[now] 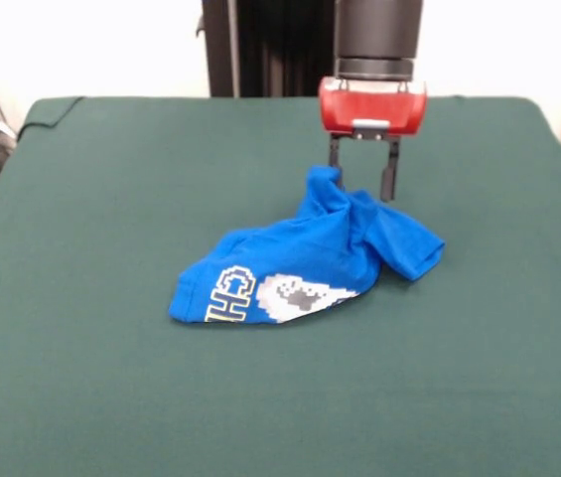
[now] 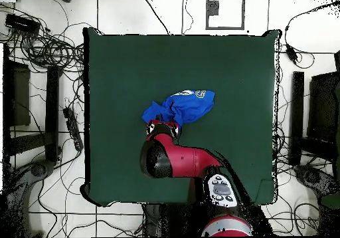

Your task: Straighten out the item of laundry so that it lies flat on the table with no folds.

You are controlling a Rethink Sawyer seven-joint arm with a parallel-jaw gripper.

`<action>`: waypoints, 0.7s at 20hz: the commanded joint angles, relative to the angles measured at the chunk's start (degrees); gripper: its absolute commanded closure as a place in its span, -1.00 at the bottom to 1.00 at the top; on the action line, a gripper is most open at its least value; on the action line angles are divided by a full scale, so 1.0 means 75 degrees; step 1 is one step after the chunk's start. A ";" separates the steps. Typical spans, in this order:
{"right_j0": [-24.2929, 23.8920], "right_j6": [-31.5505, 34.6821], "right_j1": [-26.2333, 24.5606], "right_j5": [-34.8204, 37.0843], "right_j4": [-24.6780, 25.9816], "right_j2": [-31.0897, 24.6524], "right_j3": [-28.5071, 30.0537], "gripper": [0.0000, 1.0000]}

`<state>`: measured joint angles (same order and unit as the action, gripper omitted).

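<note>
The bright blue T-shirt (image 1: 310,263) lies crumpled near the middle of the dark green table (image 1: 101,199), with its white-and-grey graphic and white letters facing the front. One bunched end rises in a peak toward the robot. My gripper (image 1: 362,187) hangs just behind that peak, with its two black fingers apart and nothing between them. In the front view, its left finger (image 1: 335,157) is right at the top of the peak. In the overhead view the shirt (image 2: 186,106) lies folded on the table (image 2: 232,76), and the gripper (image 2: 163,125) is at the shirt's edge nearest the robot.
The red and black arm (image 2: 189,162) reaches over the table's robot side. Cables and dark equipment (image 2: 40,49) lie on the floor around the table. The black pedestal (image 1: 270,45) stands behind the far edge.
</note>
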<state>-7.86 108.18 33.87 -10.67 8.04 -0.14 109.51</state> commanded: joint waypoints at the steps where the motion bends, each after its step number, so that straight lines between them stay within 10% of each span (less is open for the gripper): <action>1: 0.0111 0.1150 -0.0331 -0.0436 -0.0046 -0.0420 -0.0438 -1.00; 14: 0.0730 0.0952 -0.0569 -0.0563 -0.0316 0.0302 -0.0794 -1.00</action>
<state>-6.55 108.18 33.61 -11.66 8.04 0.67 108.09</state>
